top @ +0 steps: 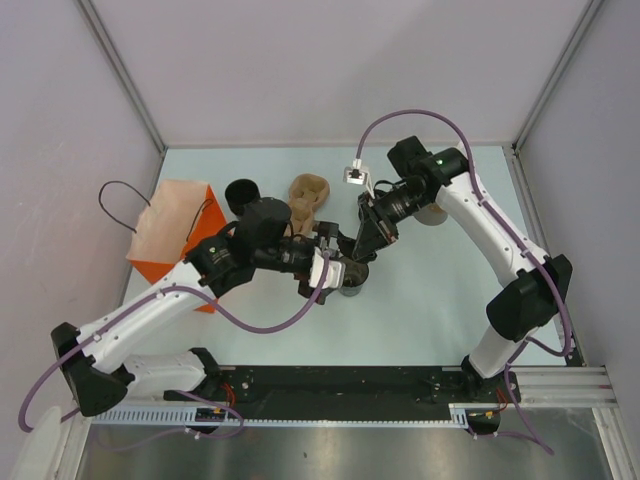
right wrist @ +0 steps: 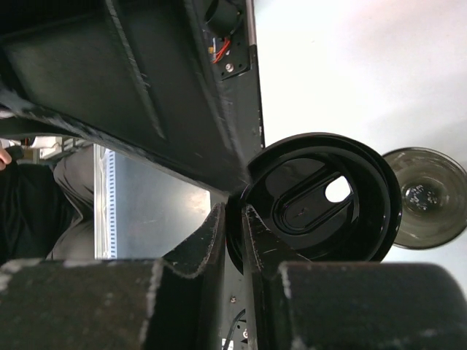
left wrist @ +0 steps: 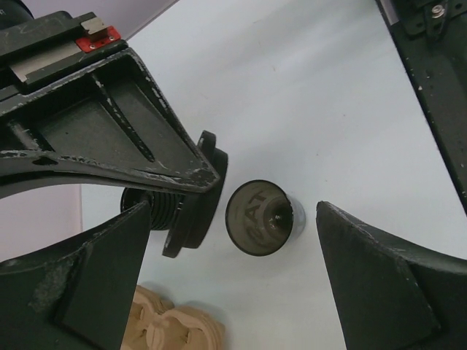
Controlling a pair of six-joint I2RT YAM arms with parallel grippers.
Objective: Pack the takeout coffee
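Right now I am watching the right end effector [right wrist: 235,219] clenching its two fingers on the rim of the black lid [right wrist: 321,197], holding it roughly flat with pale table showing through its sip hole. The lid is hanging well above the table [top: 430,300]. Lower than the lid, the takeout coffee cup [left wrist: 259,219] is standing upright and uncovered near the middle of the table, its dark tapered wall letting a little light through. Lid and cup are showing close together, but I am not seeing them touch. The left end effector [left wrist: 233,215] is hanging released, fingers spread wide. From its wrist camera the cup is showing in the gap between them, with neither finger touching it. Farther back, the brown pulp carrier [top: 308,193] is lying behind the two end effectors. To its left a second black cup-shaped thing [top: 242,192] is standing partly behind the left arm. Beyond that, the orange paper bag [top: 170,235] is standing at the left side of the table, well apart from the coffee cup.
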